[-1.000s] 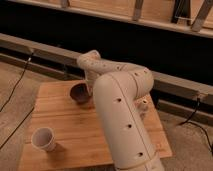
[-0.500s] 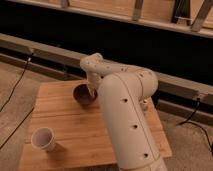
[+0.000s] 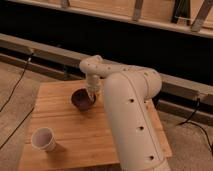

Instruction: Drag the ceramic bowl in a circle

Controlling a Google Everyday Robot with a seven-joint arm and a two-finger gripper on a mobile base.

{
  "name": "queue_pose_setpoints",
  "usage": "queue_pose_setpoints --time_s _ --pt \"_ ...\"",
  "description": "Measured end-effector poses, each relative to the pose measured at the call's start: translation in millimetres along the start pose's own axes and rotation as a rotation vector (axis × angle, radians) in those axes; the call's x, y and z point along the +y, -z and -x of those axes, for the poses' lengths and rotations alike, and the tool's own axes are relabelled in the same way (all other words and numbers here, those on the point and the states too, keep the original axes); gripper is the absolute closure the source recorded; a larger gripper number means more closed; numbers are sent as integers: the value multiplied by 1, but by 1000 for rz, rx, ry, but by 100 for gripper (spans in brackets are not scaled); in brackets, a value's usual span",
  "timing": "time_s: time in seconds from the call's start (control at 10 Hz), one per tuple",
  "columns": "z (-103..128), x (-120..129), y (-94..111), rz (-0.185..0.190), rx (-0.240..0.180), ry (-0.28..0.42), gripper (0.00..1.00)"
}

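Observation:
The ceramic bowl (image 3: 81, 100) is small, round and dark purple-brown, and it sits on the wooden table (image 3: 70, 127) left of centre, toward the back. My gripper (image 3: 91, 93) reaches down from the white arm (image 3: 131, 112) onto the bowl's right rim and is shut on it. The arm's wrist hides the rim's far right side.
A white cup (image 3: 43, 139) stands upright near the table's front left corner, well apart from the bowl. My thick arm covers the table's right half. A low metal rail (image 3: 45, 50) runs behind the table. A black cable (image 3: 17, 85) lies on the floor at left.
The gripper came down onto the bowl's right rim and shut. The bowl shifted slightly right and toward the front. The cup stayed where it was.

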Motion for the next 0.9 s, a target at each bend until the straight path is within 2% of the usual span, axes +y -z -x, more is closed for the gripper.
queue_pose_setpoints --time_s 0.3,0.5,0.9 --pt "-34 4 -10 8 48 20 100" --pt "-56 -14 -12 0 67 -14 100" --pt "-71 -65 4 -30 29 -121 100"
